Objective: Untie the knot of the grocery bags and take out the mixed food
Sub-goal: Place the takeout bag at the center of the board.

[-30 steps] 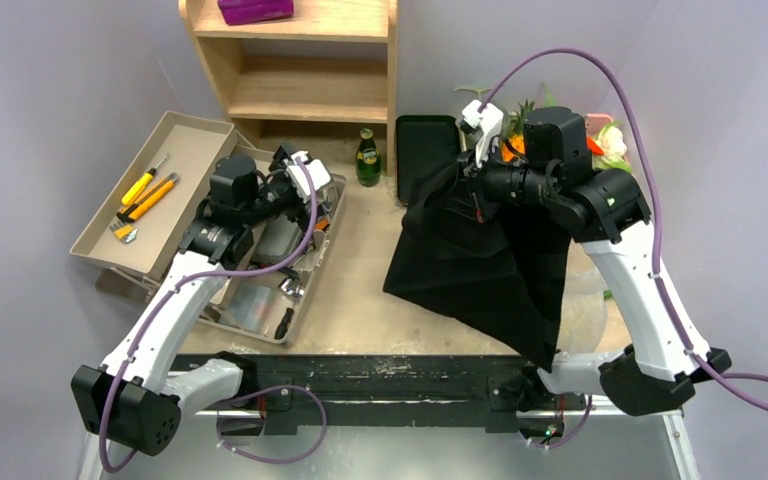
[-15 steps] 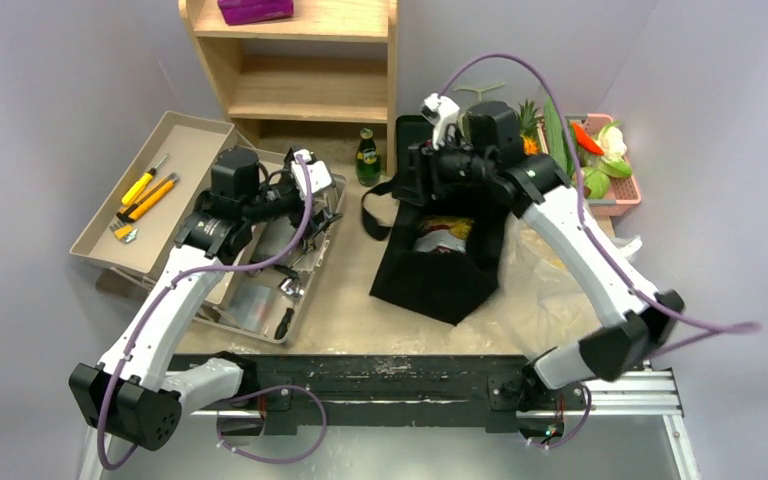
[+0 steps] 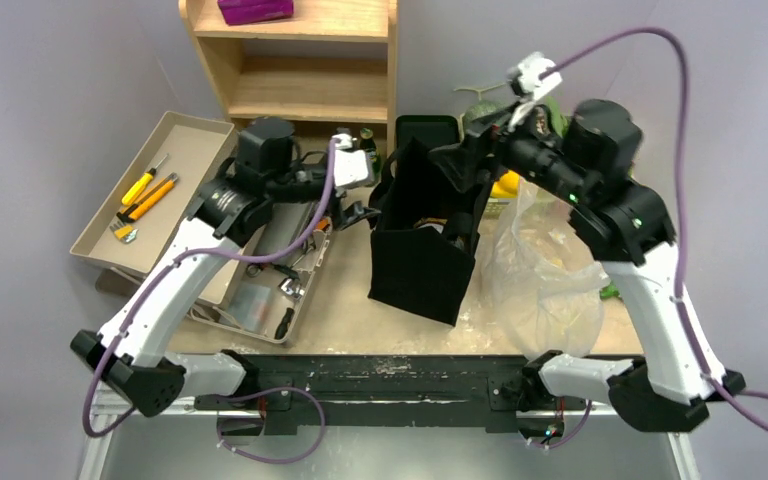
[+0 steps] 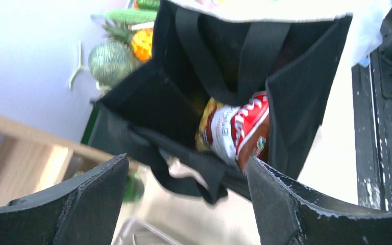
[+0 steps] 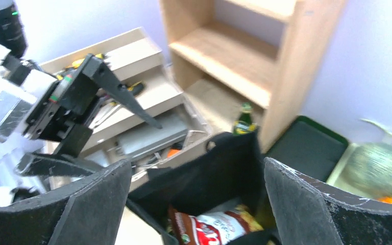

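Left wrist: black cloth bag gapes ahead of the spread left gripper, chip packet inside; right gripper is spread too, so the unpacking isn't done.

Black cloth bag upright, mouth open; clear plastic bag just beside, on right.

chip packet in cloth bag, plastic bag just right

Pale lavender walls close the scene in on the left, back and right, evenly lit with only soft shadows. A light wooden shelf unit stands at the back of the tan bench, against the rear wall. A black rail runs along the bench's near edge.
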Controlling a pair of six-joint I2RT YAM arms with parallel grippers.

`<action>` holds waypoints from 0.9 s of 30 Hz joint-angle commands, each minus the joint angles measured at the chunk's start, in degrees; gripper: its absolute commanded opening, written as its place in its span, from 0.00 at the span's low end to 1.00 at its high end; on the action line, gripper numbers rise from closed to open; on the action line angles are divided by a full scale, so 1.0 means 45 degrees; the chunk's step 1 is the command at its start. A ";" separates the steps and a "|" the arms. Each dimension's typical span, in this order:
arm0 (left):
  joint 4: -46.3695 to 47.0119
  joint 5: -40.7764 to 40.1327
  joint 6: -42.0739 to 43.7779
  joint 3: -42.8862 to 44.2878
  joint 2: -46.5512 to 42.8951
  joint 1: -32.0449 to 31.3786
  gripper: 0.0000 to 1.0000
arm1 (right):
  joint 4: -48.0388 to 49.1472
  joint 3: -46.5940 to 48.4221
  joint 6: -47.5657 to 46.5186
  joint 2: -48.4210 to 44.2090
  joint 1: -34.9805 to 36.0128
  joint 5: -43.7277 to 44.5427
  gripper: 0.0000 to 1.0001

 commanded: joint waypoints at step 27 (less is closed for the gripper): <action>-0.2720 -0.2363 0.4180 0.0717 0.2580 -0.3654 0.51 | -0.3765 -0.1193 0.1765 0.0092 -0.2768 -0.0868 0.99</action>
